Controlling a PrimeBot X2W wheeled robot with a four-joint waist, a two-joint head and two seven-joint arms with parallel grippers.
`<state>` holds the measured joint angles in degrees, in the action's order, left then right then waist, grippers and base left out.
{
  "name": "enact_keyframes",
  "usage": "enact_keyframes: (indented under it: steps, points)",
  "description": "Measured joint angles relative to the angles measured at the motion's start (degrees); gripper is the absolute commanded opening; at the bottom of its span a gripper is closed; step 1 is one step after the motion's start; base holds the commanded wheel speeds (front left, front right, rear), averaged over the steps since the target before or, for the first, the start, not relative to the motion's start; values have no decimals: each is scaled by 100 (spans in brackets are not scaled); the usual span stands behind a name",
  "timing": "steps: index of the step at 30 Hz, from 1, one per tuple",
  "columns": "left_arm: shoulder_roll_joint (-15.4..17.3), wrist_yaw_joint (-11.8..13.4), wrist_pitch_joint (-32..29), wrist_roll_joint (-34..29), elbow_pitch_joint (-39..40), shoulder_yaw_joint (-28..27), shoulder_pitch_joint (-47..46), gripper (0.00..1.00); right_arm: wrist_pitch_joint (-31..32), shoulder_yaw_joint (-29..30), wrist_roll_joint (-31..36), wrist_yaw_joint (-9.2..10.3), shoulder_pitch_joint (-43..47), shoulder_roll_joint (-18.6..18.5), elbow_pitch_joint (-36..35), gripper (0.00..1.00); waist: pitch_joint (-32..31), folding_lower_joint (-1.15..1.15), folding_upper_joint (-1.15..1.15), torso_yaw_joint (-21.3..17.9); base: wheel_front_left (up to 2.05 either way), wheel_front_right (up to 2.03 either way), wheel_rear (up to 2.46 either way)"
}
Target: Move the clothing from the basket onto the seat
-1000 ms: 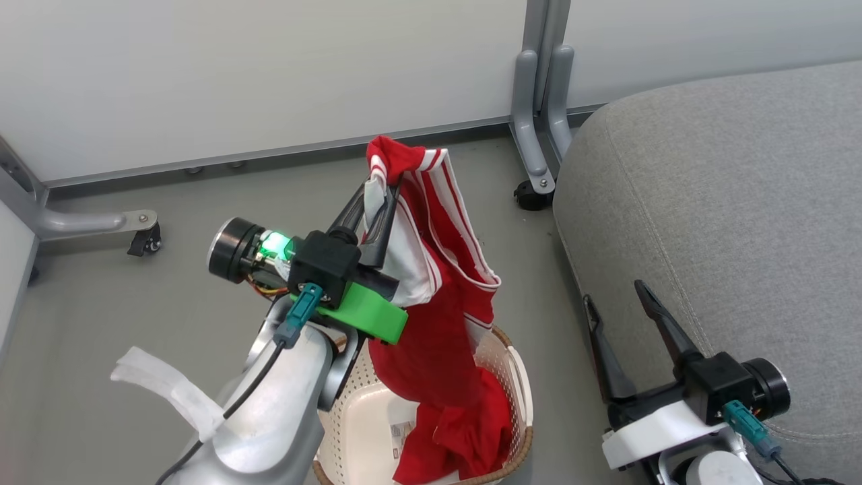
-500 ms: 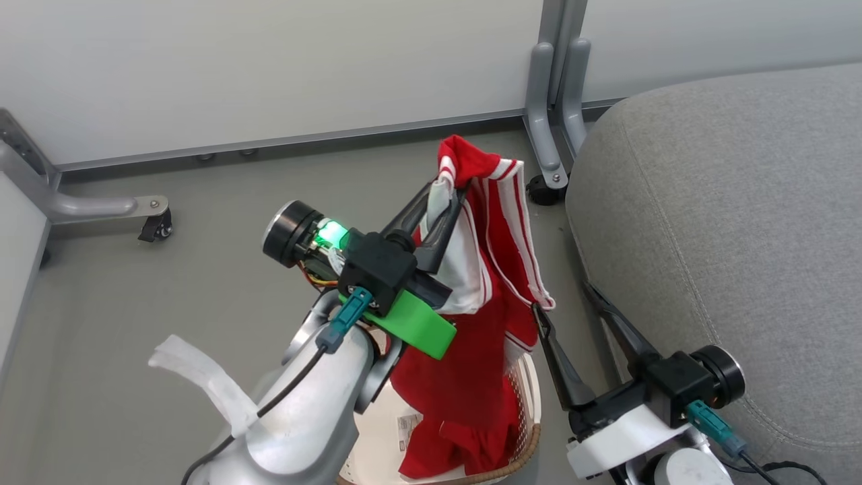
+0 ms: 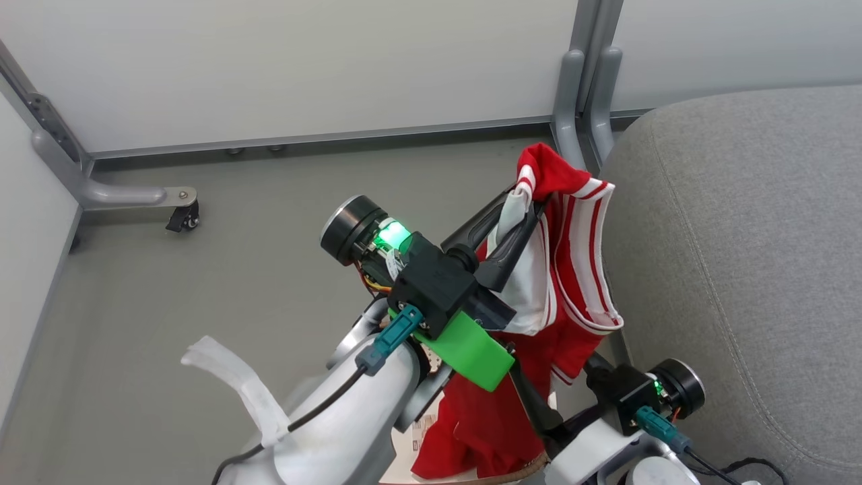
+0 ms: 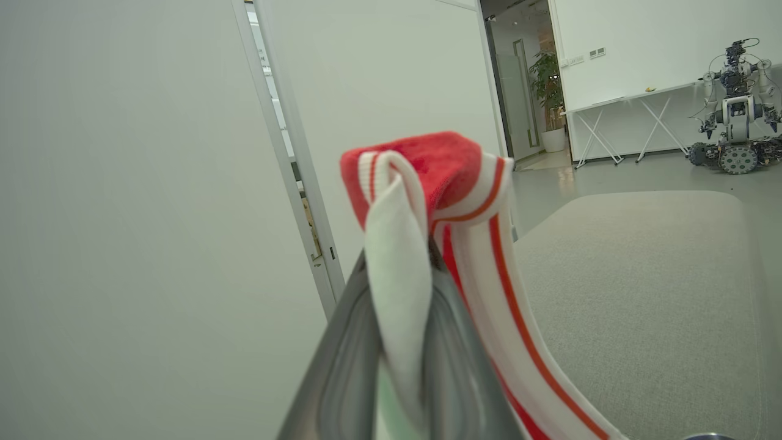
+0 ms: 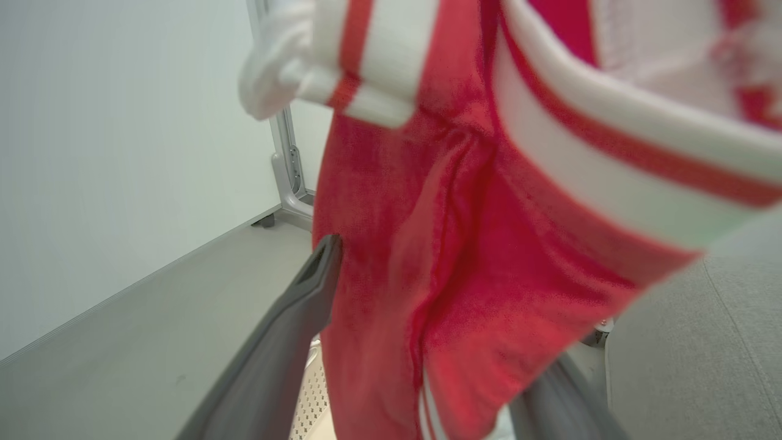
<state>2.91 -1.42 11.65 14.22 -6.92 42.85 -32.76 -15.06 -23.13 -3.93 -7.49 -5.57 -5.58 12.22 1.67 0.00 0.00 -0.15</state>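
A pale silver left forearm (image 3: 350, 424) carries a black cable (image 3: 323, 401) with a teal connector (image 3: 390, 337), a black wrist block (image 3: 434, 286), a bright green bracket (image 3: 471, 353) and a glowing green light (image 3: 392, 237). The left gripper (image 3: 524, 199) has long dark fingers (image 3: 475, 228).

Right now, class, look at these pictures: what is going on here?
The robot's left gripper is shut on a soft red garment with white panels and striped trim, holding it up above the cream-white perforated plastic basket, where more red cloth lies. The right gripper is open, its dark fingers either side of the hanging cloth, not closed on it. The large grey fabric seat stands just beside.
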Motion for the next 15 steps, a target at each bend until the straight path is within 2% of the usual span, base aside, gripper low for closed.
enact_keyframes:
  steps: [1, 2, 4, 8, 15]
  points:
    - [-1, 14, -12, 14, -2, 22, 0, 0, 0, -24, -43, 0, -10, 21, 64, 88, -5, 0, 0, 10, 0, 0, 0]
    - [-1, 30, -53, 30, -27, 41, 0, 0, 0, -79, -99, 0, -25, 33, 144, 48, -10, 0, 0, 21, 0, 0, 0]
    - [-2, 47, -109, 130, -112, 47, 19, 0, 0, -212, -278, 0, -53, 43, 207, 0, -18, 0, 0, 32, 0, 0, 0]
    - [2, 10, -208, 550, -456, -73, 135, 0, 0, -244, -375, 0, -60, -40, 368, 0, 7, 0, 0, 27, 0, 0, 0]
    - [136, -26, -189, 601, -904, -104, 141, 0, 0, -144, -383, 0, -59, -73, 305, 0, 98, 0, 0, 3, 0, 0, 0]
